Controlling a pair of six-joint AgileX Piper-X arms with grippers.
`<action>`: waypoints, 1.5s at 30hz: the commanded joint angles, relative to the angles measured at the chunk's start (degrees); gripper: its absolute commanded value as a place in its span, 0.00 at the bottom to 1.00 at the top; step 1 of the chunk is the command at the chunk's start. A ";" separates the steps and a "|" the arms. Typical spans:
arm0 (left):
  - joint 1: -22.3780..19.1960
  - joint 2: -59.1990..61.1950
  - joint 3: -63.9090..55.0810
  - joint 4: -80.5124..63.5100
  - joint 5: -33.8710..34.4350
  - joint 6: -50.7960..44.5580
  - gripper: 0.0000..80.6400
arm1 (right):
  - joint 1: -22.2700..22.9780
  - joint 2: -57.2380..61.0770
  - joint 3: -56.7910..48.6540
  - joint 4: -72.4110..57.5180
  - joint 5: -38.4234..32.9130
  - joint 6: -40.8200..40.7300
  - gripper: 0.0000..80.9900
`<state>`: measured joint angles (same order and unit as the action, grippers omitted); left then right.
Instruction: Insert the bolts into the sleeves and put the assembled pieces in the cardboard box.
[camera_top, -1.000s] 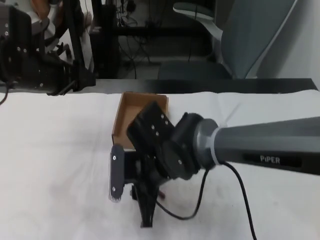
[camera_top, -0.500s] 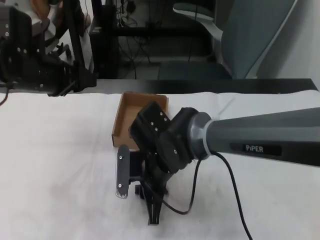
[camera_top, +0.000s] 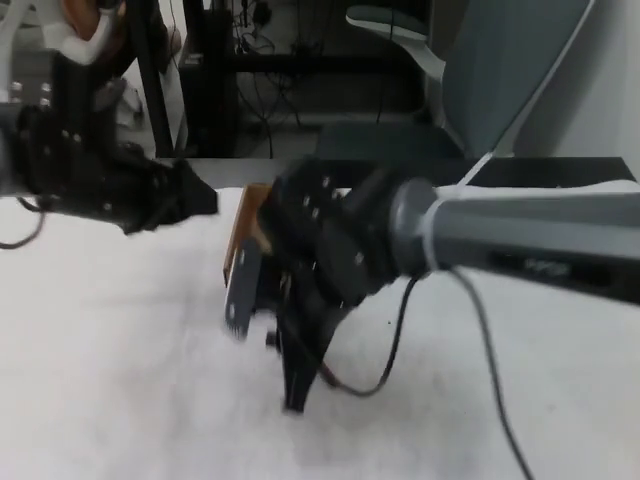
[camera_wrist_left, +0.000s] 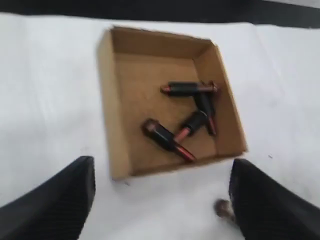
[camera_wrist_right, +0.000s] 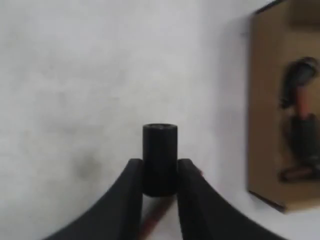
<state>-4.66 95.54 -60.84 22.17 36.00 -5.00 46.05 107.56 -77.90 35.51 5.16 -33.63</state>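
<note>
Overhead, in the high view, the right arm (camera_top: 480, 240) stretches across the white cloth (camera_top: 120, 380). It hides most of the cardboard box (camera_top: 241, 232), of which one brown side wall shows. The left arm (camera_top: 110, 190) reaches in from the side, close to the box.

Next, the left wrist view looks down into the box, which sits open on the cloth. Four assembled pieces (camera_wrist_left: 187, 88), black sleeves with reddish bolts, lie inside, bunched toward one side wall. The left gripper (camera_wrist_left: 162, 165) is spread wide and holds nothing. A small dark thing (camera_wrist_left: 222, 209) lies on the cloth just outside the box, too blurred to name.

Lastly, in the right wrist view the right gripper (camera_wrist_right: 160, 167) is clenched on a black sleeve (camera_wrist_right: 160, 142), which stands upright between the fingers above the cloth. The box lies apart to one side, with dark pieces in it.
</note>
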 joint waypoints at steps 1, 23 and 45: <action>-6.42 -0.85 0.05 6.08 -1.73 -4.10 0.87 | -1.58 -6.20 0.87 -0.23 6.67 6.38 0.01; -31.69 9.93 -0.43 2.20 -29.10 -32.48 0.80 | -25.16 -45.69 21.50 -1.85 -2.01 13.84 0.01; -28.95 16.08 -4.12 7.75 -37.68 -36.56 0.43 | -25.28 -45.67 21.50 -4.39 -8.43 12.94 0.01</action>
<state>-34.92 109.43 -65.83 26.86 2.46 -41.82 21.16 62.34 -56.46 32.11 -1.52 -20.61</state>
